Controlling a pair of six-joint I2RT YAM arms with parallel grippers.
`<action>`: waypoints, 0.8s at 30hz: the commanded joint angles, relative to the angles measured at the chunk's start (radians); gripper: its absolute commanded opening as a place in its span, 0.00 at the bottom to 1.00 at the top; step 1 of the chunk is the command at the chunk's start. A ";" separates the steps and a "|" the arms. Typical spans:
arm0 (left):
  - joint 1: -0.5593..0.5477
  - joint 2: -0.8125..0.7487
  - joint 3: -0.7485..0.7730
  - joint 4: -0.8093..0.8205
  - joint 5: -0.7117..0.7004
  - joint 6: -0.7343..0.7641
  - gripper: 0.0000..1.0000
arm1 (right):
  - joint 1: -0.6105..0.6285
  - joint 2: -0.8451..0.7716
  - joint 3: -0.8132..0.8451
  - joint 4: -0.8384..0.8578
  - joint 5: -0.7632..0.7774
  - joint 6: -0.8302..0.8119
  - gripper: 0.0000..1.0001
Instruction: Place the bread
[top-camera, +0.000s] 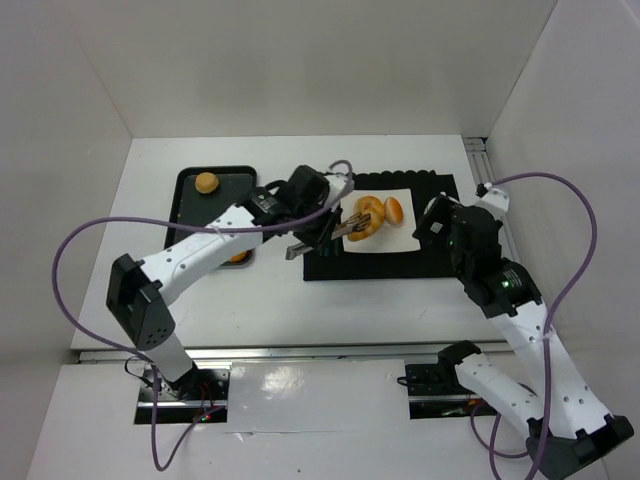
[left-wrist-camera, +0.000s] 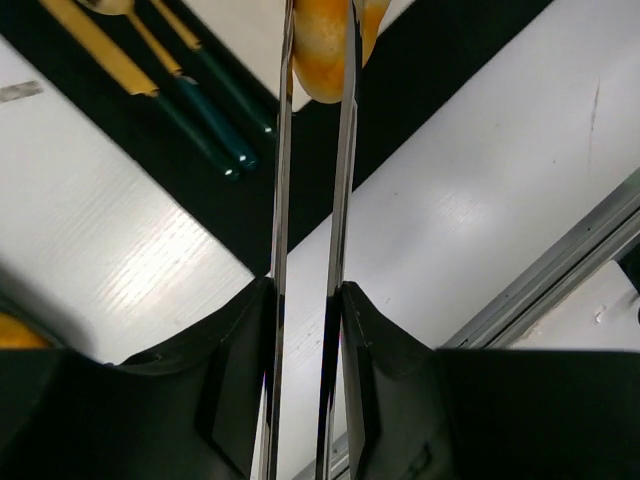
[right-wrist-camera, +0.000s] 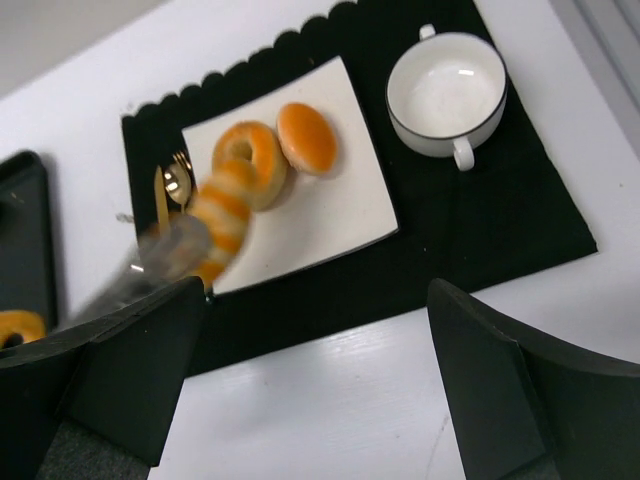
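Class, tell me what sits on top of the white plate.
On the plate lie a ring-shaped bread and a round bun, touching. A third bread, held in tongs, hangs over its left edge; contact is unclear. The plate beneath them is only partly hidden.

Top view: left arm leaves its base at 7 o'clock, elbow folded out toward 9 o'clock, forearm stretched toward 2 o'clock to mid-table. Left gripper clamped on the two blades of the tongs, fingers pressed against them from both sides. Right arm leaves its base at 5 o'clock, links climbing toward 11 o'clock, wrist bent over. Right gripper spread wide, fingers well apart, holding nothing, camera looking down
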 joint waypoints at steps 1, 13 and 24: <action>-0.053 0.052 0.040 0.081 -0.066 0.074 0.06 | -0.004 -0.039 0.048 0.025 0.059 0.017 0.99; -0.156 0.238 0.169 0.077 -0.235 0.087 0.28 | -0.004 -0.019 0.057 -0.015 0.048 0.017 0.99; -0.165 0.216 0.169 0.046 -0.241 0.087 0.69 | -0.004 -0.001 0.057 -0.006 0.039 0.017 0.99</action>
